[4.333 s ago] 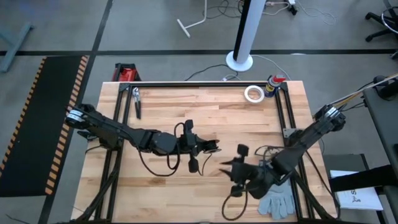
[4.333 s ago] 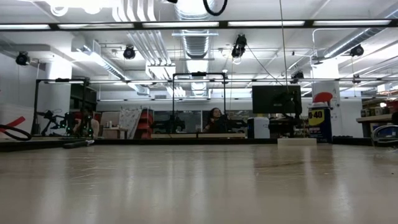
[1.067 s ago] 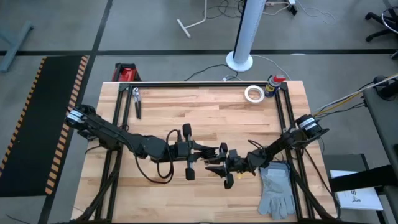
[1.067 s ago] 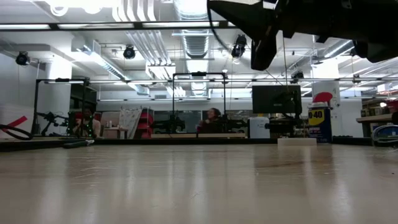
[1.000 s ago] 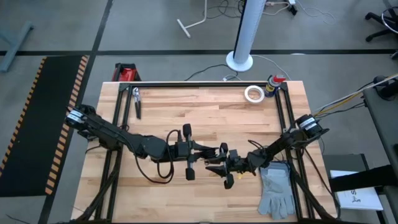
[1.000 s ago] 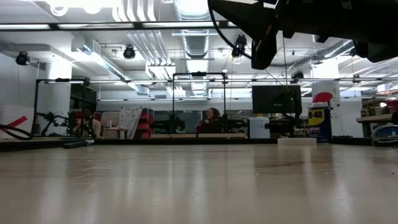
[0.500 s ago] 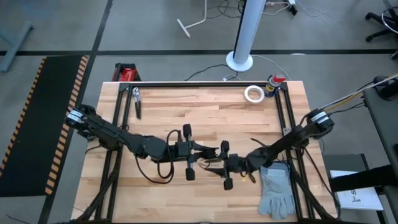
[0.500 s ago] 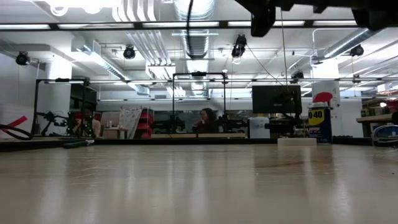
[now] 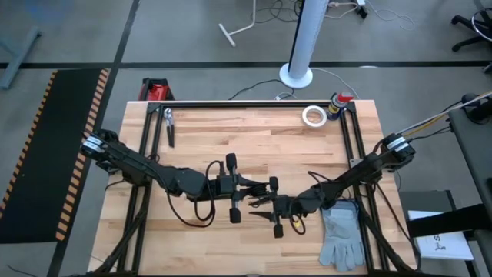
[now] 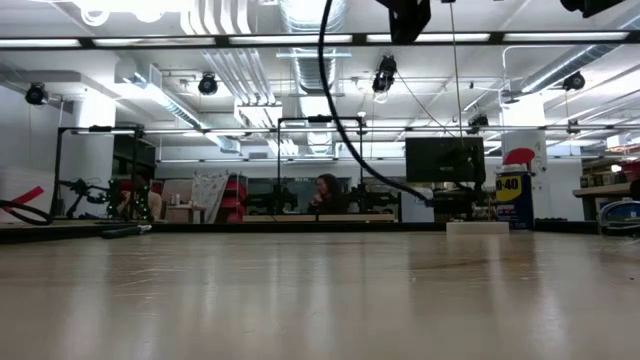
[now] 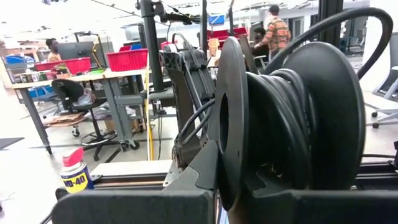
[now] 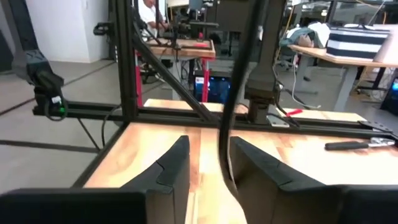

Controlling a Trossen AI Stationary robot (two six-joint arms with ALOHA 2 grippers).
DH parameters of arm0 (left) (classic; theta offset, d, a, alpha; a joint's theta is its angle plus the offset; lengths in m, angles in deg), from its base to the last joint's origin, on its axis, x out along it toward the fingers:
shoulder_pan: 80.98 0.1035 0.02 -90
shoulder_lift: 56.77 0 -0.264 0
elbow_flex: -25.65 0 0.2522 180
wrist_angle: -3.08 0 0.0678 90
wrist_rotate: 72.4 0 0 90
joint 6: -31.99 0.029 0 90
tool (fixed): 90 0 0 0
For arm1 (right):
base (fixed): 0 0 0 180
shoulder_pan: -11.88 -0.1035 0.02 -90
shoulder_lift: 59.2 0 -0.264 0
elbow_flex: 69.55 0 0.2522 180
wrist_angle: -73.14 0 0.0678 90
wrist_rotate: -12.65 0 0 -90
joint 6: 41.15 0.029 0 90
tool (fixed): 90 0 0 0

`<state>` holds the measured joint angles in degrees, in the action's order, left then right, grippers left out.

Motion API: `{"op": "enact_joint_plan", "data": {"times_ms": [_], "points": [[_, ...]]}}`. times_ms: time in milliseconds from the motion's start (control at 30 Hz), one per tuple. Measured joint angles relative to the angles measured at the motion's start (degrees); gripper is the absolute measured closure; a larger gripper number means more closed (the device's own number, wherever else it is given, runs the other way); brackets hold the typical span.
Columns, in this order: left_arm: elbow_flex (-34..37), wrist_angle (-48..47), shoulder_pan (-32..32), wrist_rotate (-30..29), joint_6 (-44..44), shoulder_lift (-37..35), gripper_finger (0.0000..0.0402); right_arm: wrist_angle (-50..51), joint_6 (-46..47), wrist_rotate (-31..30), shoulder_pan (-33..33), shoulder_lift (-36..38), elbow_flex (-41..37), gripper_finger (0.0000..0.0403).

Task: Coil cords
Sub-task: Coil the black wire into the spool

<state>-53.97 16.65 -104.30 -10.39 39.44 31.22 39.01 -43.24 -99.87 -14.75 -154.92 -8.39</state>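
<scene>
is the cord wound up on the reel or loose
Partly wound: black cord wraps the reel in turns, but one end arcs free off it.

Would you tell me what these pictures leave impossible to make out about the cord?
Cord: low view, upper end cut off by the top edge.
Cord's path between left tool and right tool: high view, too small.
Most of the table: left wrist view, blocked by the reel.

Wooden table [image 9: 254, 138], with white tape roll [image 9: 313, 116] and WD-40 can [image 9: 338, 101] at far right corner, pliers [image 9: 168, 125] near far left, grey glove [image 9: 342, 237] at near right. Red toolbox [image 9: 154, 90] and white pole base [image 9: 296, 75] on floor beyond.
</scene>
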Motion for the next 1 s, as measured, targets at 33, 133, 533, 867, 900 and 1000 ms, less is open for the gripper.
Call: {"op": "enact_joint_plan", "data": {"times_ms": [33,133,533,867,900,1000], "points": [[0.0,0.0,0.0,0.0,0.0,0.0,0.0402,0.3,0.1,0.0,0.0,0.0,-0.1,0.0305],[0.0,0.0,0.0,0.0,0.0,0.0,0.0401,2.0,1.0,-1.2,0.0,0.0,-0.1,0.0326],[0.0,-3.5,-0.5,0.0,-0.6,0.1,0.0402,14.9,5.9,-6.3,-1.0,2.4,-0.2,0.0399],[0.0,-17.2,-1.1,-3.2,-6.1,0.0,0.0401,40.7,13.5,-24.1,-7.3,16.6,-0.4,0.0402],[0.0,-18.4,-1.1,-3.9,-6.9,0.0,0.0402,41.4,13.5,-25.3,-8.1,17.7,-0.4,0.0403],[0.0,-21.0,-0.9,-5.6,-8.7,0.3,0.0401,41.2,12.0,-26.7,-9.3,20.5,-0.4,0.0403]]}}
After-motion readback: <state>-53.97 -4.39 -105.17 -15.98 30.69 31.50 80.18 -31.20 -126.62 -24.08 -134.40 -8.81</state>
